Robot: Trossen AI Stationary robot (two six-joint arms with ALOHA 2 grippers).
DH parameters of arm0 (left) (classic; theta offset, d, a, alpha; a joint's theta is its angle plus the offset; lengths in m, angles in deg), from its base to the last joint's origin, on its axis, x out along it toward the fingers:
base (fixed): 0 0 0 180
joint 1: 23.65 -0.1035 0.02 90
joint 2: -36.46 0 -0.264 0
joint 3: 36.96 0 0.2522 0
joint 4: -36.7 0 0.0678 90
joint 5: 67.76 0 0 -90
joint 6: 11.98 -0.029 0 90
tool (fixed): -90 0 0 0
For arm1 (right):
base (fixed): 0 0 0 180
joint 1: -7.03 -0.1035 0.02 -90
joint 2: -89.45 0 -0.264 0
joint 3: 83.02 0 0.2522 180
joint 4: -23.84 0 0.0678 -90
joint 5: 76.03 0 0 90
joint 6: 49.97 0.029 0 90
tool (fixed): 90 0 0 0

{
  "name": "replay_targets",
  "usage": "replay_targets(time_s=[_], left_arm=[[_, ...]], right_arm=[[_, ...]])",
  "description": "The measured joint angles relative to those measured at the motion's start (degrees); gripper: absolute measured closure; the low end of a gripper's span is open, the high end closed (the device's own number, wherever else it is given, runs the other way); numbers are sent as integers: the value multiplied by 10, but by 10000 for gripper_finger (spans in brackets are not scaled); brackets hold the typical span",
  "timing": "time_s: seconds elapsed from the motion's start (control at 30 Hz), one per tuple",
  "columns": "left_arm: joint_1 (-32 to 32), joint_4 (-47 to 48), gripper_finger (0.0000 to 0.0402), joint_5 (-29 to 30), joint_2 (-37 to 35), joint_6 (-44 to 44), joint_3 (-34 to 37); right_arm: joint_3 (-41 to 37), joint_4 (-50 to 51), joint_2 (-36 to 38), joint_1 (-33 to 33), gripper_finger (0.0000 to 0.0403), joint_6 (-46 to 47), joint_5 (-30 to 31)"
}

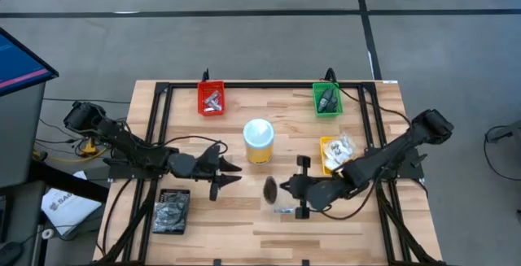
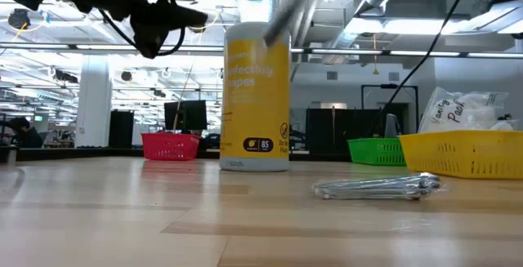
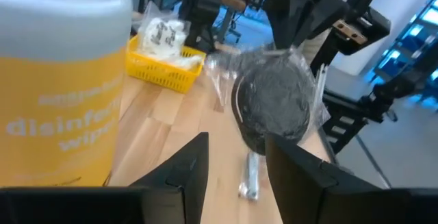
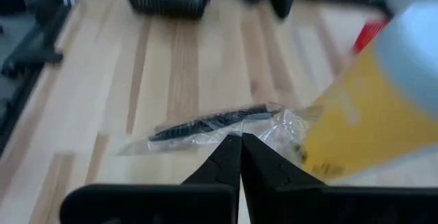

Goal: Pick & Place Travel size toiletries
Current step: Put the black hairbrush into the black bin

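— where is the dark round bundle in its clear plastic bag (image 1: 270,189)?
— it hangs off the table beside the tall yellow wipes tub (image 1: 258,141), its bag pinched in the right gripper (image 1: 284,188).
— and the left gripper (image 1: 236,173)?
— its fingers are spread apart, holding nothing.

A tall yellow cylindrical tub with a white lid (image 1: 259,141) stands upright near the middle of the light wooden slatted desk (image 1: 244,217); the low view shows dark print on its yellow side. A small red plastic tray (image 1: 211,98) sits at the desk's far edge, left of centre, and a small green plastic tray (image 1: 327,99) at the far edge, right of centre. A yellow plastic tray (image 1: 334,154) lies to the right of the tub. A black tray (image 1: 172,211) rests near the desk's front-left corner. A black metal frame (image 1: 159,111) borders the desk. Grey floor (image 1: 244,38) with dark lines surrounds it.
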Motion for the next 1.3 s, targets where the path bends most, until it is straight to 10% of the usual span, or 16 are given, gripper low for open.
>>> replay_targets(time_s=[1.3], left_arm=[[-16,-244,266,-77,0,30,0]], right_arm=[[76,-188,28,21,403,-282,14]])
